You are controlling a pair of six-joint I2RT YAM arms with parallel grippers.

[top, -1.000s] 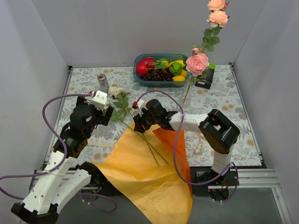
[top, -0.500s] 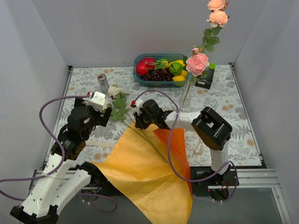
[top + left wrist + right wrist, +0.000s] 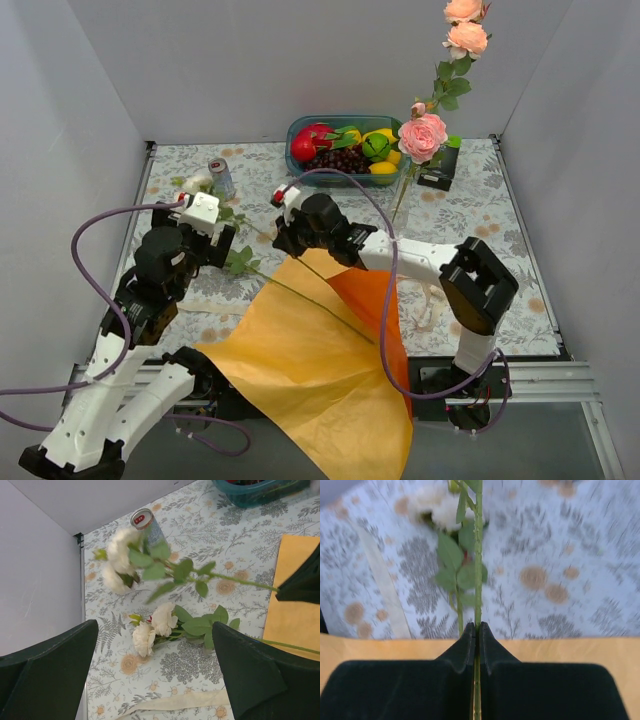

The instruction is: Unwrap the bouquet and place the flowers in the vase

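Note:
The orange wrapping paper (image 3: pixel 300 355) lies spread open at the near edge. My right gripper (image 3: pixel 283 236) (image 3: pixel 477 630) is shut on the thin green stem (image 3: pixel 478 555) of a cream rose (image 3: pixel 120 555), held above the table with its blooms near the can. A second cream rose (image 3: pixel 155 625) lies on the cloth, its stem (image 3: pixel 320 310) running across the paper. My left gripper (image 3: pixel 213 240) (image 3: pixel 155 665) hangs wide open above that lying rose, holding nothing. The clear vase (image 3: pixel 404 205) stands at the back right with pink roses (image 3: pixel 423 135) in it.
A silver can (image 3: pixel 220 177) stands at the back left. A blue tub of fruit (image 3: pixel 345 145) and a black-and-green box (image 3: pixel 440 170) sit along the back wall. Cream ribbon (image 3: pixel 175 702) lies on the cloth below the left gripper.
My right gripper has shut on one rose stem and carried it up and to the left, swinging its blooms toward the can. The left arm has shifted slightly left.

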